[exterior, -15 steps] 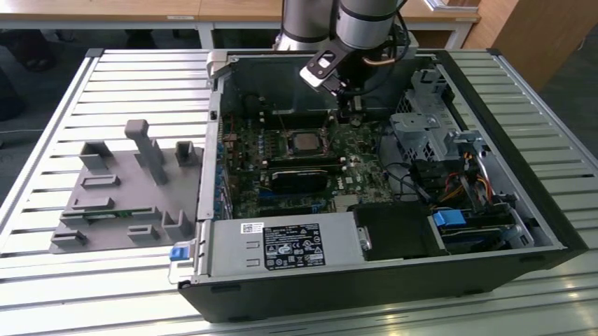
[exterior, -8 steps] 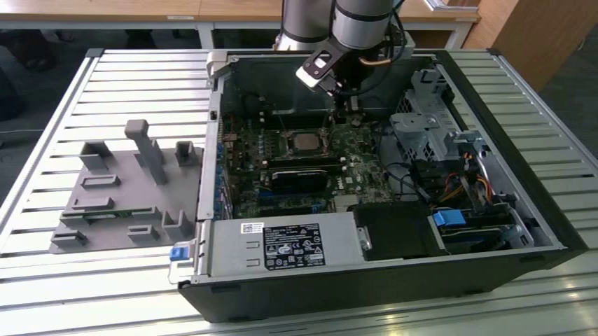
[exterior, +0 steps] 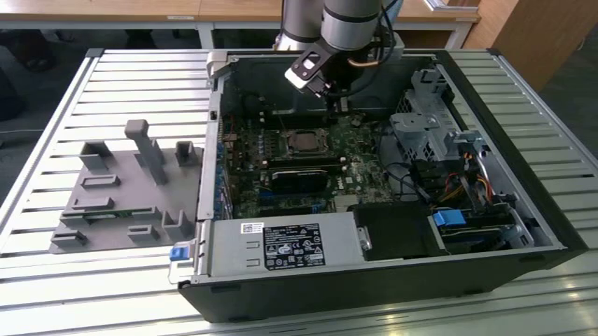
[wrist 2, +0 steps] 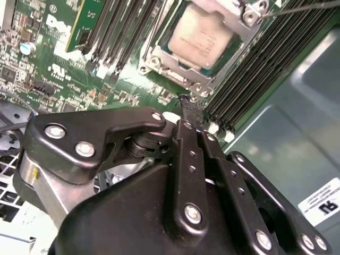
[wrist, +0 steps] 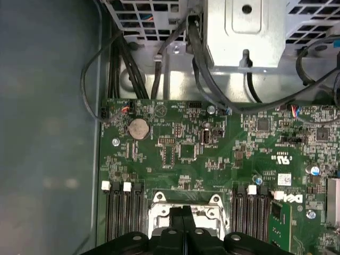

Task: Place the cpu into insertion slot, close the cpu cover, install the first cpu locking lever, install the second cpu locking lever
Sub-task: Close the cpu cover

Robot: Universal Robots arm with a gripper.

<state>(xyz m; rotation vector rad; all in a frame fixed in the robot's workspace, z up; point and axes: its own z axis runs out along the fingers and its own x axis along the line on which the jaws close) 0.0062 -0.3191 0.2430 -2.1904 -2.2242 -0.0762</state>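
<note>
The cpu shows its dull silvery top and lies flat in the insertion slot, which it hides. The cpu cover, a grey metal frame, lies down around the chip. In the exterior view the cpu sits mid-board inside the open case. My gripper hovers just above the board beside the socket's edge, fingers pressed together and holding nothing. The exterior view puts the gripper beyond the socket, near the case's far wall. A thin metal rod runs off from the socket's corner.
Black memory slots flank the socket. A long black block lies nearer than the cpu. A drive cage and cables fill the exterior view's right. The power supply is at the front. A grey fixture sits left.
</note>
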